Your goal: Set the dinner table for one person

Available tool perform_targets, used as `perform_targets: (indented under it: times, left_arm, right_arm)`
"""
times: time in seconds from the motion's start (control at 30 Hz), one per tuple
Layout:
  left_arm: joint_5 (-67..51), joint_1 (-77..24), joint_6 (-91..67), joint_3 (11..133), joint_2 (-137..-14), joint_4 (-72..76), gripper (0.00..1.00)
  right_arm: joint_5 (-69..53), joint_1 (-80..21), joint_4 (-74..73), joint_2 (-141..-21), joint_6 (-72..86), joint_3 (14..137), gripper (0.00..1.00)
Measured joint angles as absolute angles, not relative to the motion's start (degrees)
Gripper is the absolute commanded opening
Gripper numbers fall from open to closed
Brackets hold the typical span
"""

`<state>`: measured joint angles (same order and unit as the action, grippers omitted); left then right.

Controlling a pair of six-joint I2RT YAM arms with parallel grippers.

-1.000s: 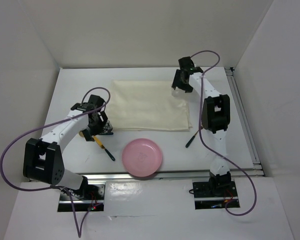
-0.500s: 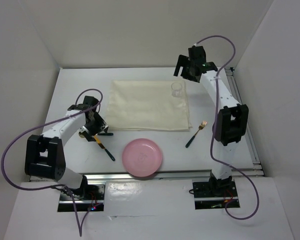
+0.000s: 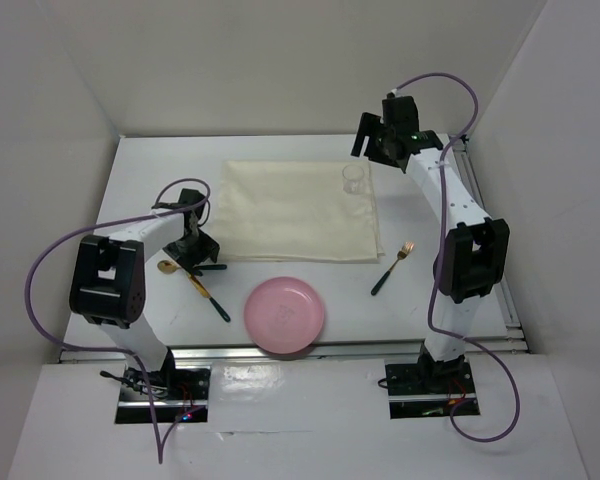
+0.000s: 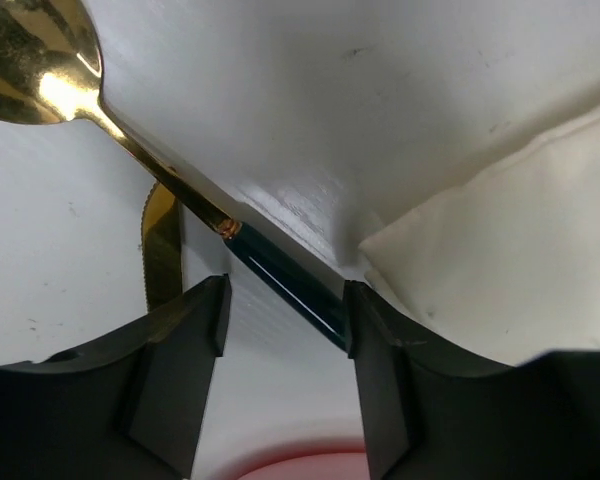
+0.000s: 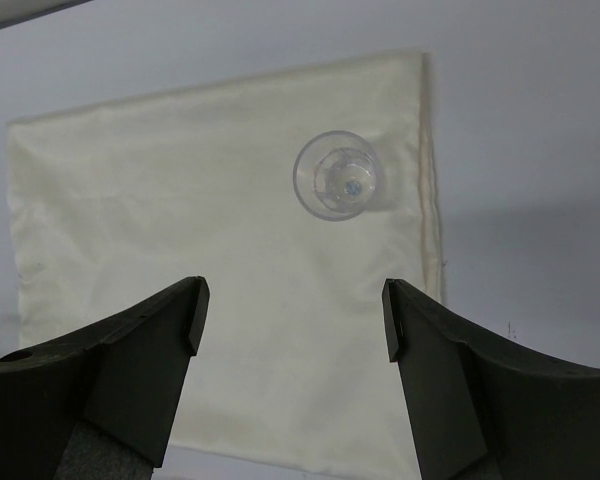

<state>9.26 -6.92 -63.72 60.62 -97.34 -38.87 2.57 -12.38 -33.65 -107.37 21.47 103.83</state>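
Observation:
The dinner table (image 3: 160, 180) is a white tabletop with a cream cloth (image 3: 300, 215) in its middle. A clear glass (image 3: 353, 178) stands upright on the cloth's far right corner. My right gripper (image 3: 375, 142) hovers above and behind it, open and empty; its wrist view shows the glass (image 5: 338, 175) and the cloth (image 5: 210, 260) beyond the gripper (image 5: 292, 300). A pink plate (image 3: 285, 314) sits near the front edge. My left gripper (image 3: 196, 252) is open low over a gold spoon (image 3: 193, 281). The spoon's dark handle (image 4: 280, 280) crosses between the fingers of this gripper (image 4: 285, 292).
A gold fork with a dark handle (image 3: 392, 268) lies right of the plate. A gold serrated blade (image 4: 161, 250), seemingly a knife, lies beside the spoon. The cloth's corner (image 4: 500, 240) and the plate's rim (image 4: 290, 466) are close to the left gripper. Metal rails run along the right edge (image 3: 485, 235).
My right gripper has let go of the glass and lifted back from it, leaving it on the cloth. The left arm has folded in; its gripper stays at the spoon.

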Motion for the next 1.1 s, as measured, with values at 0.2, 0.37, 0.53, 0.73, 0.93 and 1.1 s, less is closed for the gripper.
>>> perform_targets:
  times: [0.2,0.37,0.53,0.73,0.93,1.1]
  left_arm:
    - [9.8,-6.9,-66.2,60.7,-99.0,-38.7,0.52]
    - [10.7,-6.9,-67.1,60.9,-99.2,-38.9,0.42]
    - [11.8,-6.5,-67.9,61.5,-99.1,-39.5,0.17]
    - [13.8,-5.1,-67.6,64.3,-95.9,-41.8,0.00]
    - [16.3,-8.4,-60.6,72.0,-91.2,-43.4,0.00]
    - [10.2,-18.6,-49.1,89.8,-99.3,-43.2,0.00]
  right_arm:
    - [2.6,-12.4,-33.6,-107.4,21.3,103.5,0.82]
    - [2.7,-12.4,-33.6,-107.4,21.1,103.5,0.82]
    - [3.0,-12.4,-33.7,-107.4,20.9,103.5,0.82]
    - [3.0,-12.1,-33.7,-107.4,20.9,103.5,0.82]
    - [1.0,-11.9,-33.2,-106.6,20.9,102.1,0.86]
    - [-0.7,-10.0,-33.0,-102.1,21.9,94.6,0.87]
